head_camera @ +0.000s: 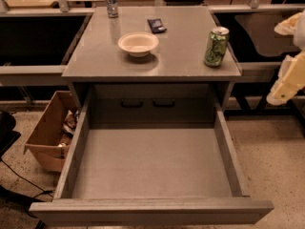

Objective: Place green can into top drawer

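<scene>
The green can (217, 46) stands upright on the grey cabinet top (176, 61), near its right front corner. The top drawer (152, 212) is pulled fully open below it, and nothing lies inside. My gripper (284, 82) shows as cream-coloured parts at the right edge of the view, to the right of the can and a little lower, apart from it and holding nothing that I can see.
A white bowl (138, 44), a dark packet (157, 25) and a slim silver-blue can (111, 0) also stand on the cabinet top. A brown cardboard box (47, 132) sits on the floor left of the drawer. Dark shelves flank the cabinet.
</scene>
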`<state>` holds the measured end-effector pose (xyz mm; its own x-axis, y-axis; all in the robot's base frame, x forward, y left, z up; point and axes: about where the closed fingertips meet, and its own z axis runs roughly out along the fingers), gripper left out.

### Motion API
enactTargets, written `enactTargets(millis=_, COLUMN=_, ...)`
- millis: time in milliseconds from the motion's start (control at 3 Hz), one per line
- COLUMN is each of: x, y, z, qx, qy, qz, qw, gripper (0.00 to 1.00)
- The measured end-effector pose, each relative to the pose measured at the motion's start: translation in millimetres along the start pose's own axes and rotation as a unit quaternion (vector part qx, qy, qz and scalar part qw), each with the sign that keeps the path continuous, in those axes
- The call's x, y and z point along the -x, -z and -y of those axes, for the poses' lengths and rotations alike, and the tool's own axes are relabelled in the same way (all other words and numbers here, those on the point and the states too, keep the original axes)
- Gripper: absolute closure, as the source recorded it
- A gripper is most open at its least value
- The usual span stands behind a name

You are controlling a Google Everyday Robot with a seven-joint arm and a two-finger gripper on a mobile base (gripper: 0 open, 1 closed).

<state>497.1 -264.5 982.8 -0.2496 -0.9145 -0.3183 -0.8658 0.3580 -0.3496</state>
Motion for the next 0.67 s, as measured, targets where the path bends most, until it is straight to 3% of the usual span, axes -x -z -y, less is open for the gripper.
enactTargets(millis=333, x=-22, y=-7, z=53, qx=-0.042, qy=-0.052, qz=0.068, qw=0.9955, gripper=0.00)
enactTargets(millis=667, x=-19, y=-41, z=97, qx=-0.065, qy=-0.095, qz=0.158, qw=0.9808, gripper=0.00)
